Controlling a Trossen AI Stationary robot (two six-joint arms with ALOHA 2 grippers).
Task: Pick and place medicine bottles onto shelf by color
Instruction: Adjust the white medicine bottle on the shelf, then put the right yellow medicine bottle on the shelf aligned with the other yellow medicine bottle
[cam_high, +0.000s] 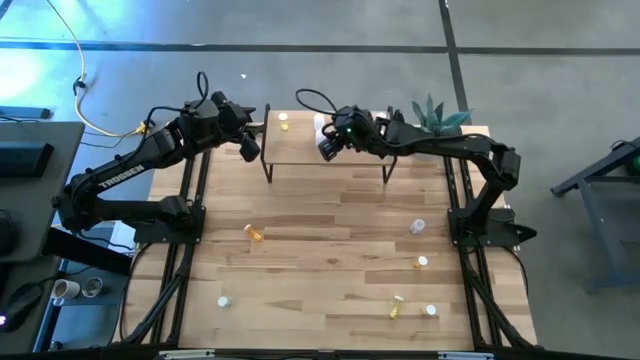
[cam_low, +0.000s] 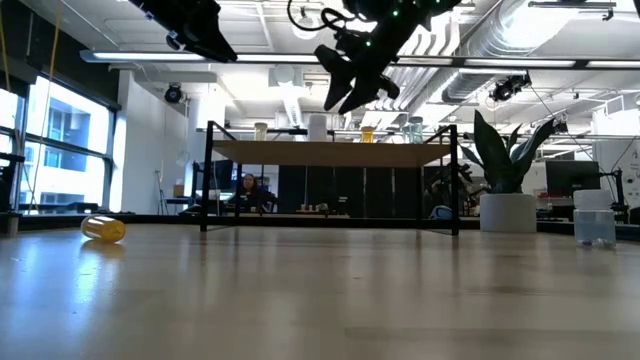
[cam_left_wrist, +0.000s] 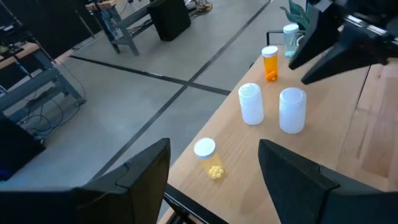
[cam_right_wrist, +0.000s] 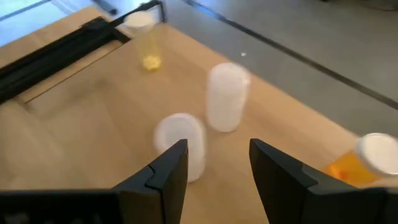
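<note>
Medicine bottles, split between shelf and worktop. On the shelf (cam_high: 330, 155) (light-wood board on black legs, far edge of the worktop (cam_high: 330, 290)): a yellow-pill bottle (cam_left_wrist: 208, 158) near the left end, two white bottles (cam_left_wrist: 251, 103) (cam_left_wrist: 292, 110) side by side, an orange bottle (cam_left_wrist: 270, 63) and a pale clear one (cam_left_wrist: 290, 38) beyond them. All upright.

Right claw (cam_right_wrist: 214, 165) hangs over the shelf just above the nearer white bottle (cam_right_wrist: 180, 143); fingers parted, nothing between them. Left claw (cam_left_wrist: 214, 180) hovers off the shelf's left end, fingers wide, empty.

Loose on the worktop: an orange bottle on its side (cam_high: 254, 232), a yellow one lying down (cam_high: 397, 307), and several small white or clear ones (cam_high: 417, 227) scattered well apart. Potted plant (cam_high: 437, 115) at the shelf's right end.
</note>
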